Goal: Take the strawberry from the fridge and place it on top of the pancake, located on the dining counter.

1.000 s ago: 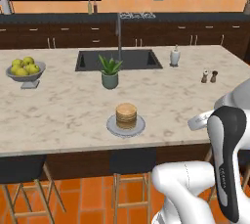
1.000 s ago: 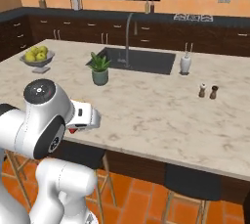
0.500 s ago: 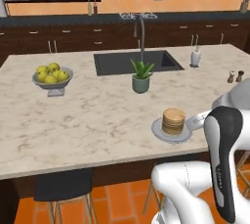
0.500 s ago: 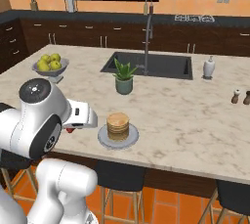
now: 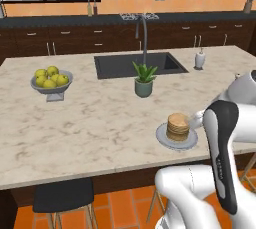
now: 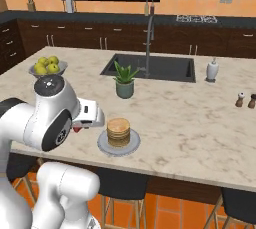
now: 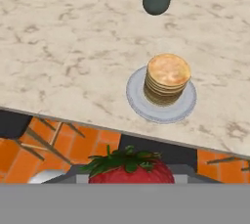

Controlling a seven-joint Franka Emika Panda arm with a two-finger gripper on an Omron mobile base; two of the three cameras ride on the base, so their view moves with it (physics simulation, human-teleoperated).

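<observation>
Between claw [image 7: 131,176] tips, apparently one strawberry [image 7: 131,170]

Across both base views the whole scene now sits further right than a second ago, the cameras having travelled with the base, so the pancake [image 5: 177,126] on its grey plate [image 5: 163,136] lies just beside the arm at the near edge of the surface [image 5: 90,123].
</observation>
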